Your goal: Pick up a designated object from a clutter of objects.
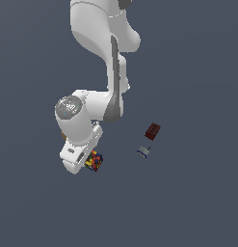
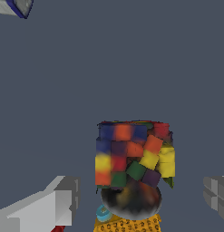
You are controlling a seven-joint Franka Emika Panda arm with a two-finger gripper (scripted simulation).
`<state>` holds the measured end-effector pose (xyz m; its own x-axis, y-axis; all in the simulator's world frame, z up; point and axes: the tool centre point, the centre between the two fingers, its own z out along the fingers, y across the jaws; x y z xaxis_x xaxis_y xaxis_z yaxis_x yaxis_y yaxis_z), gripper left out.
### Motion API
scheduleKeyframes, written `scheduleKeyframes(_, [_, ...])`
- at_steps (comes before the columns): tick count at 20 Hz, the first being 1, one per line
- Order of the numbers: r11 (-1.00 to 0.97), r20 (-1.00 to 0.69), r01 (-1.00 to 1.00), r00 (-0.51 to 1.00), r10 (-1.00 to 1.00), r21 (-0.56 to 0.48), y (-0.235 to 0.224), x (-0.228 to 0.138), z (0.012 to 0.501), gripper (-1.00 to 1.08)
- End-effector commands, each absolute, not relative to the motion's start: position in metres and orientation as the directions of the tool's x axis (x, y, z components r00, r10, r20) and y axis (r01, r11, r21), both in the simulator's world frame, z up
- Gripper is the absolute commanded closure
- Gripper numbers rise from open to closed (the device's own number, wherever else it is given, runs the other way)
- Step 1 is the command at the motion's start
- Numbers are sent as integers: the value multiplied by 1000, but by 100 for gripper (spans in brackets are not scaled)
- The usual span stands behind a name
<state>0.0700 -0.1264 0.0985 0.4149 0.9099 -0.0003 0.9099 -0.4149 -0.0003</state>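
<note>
The dark multicoloured box (image 2: pixel 133 158) is near cube-shaped, so no long axis shows; in the wrist view one patterned face of red, yellow, orange and blue squares fronts the camera, edges roughly upright. It sits between the two grey fingers (image 2: pixel 50 204), each well apart from its sides: the gripper (image 2: pixel 131 199) is spread wide, holding nothing. A dark round object lies just beside it, with a yellow-orange box beyond that. In the exterior view the dark box (image 1: pixel 94 161) peeks out beside the white hand; a red-brown block (image 1: pixel 152 131) and grey-blue piece (image 1: pixel 143 152) lie apart toward the exterior view's right.
</note>
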Motion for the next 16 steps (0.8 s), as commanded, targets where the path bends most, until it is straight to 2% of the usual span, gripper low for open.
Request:
scheduleKeyframes(1, [-406,0,914,406,914,0,-127,70,97,-92])
scheduleKeyframes(7, [-409,0,913,409,913,0,-127,70,91,-92])
scheduleKeyframes(16, [-406,0,914,406,914,0,-127,69,50,-92])
